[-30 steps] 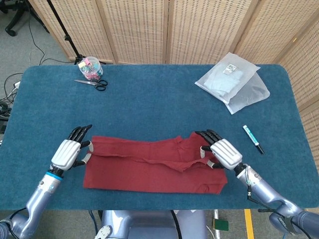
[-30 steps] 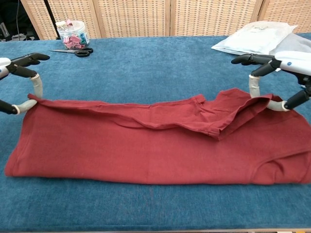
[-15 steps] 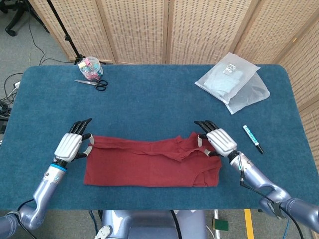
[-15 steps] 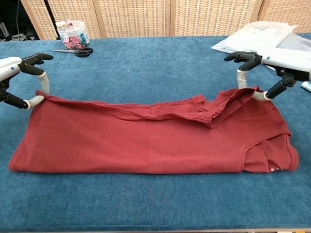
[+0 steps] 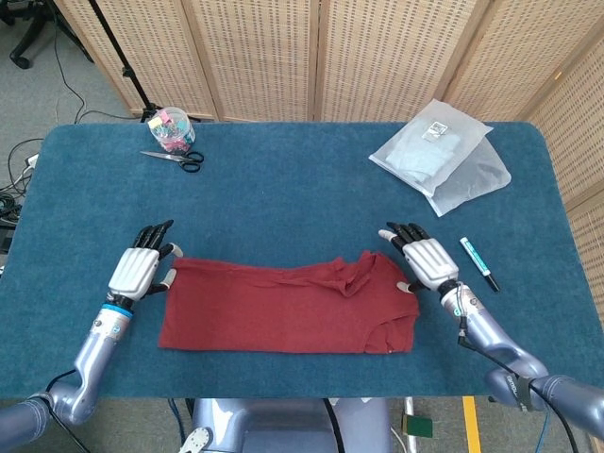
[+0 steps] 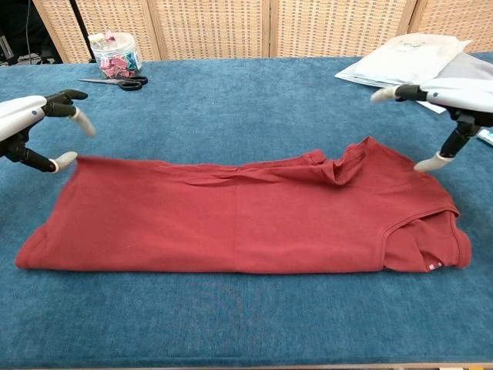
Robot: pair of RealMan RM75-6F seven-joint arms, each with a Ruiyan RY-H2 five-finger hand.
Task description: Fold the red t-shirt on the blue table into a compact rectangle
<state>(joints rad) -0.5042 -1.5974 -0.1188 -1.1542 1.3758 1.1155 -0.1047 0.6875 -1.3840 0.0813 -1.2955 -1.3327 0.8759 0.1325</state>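
Shirt (image 5: 288, 307) lies folded in a long red band on the table (image 5: 302, 198); left hand (image 5: 138, 271) and right hand (image 5: 427, 262) hover at its ends, fingers spread wide, holding nothing.

I see the red shirt (image 6: 231, 216) lying flat in a long band on the blue counter (image 6: 246, 100). My left hand (image 6: 35, 127) and right hand (image 6: 439, 108) hover at its far corners, fingers spread, holding nothing.

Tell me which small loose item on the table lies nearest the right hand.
The pen, just beside the right hand; the scissors and jar sit at the far left corner.
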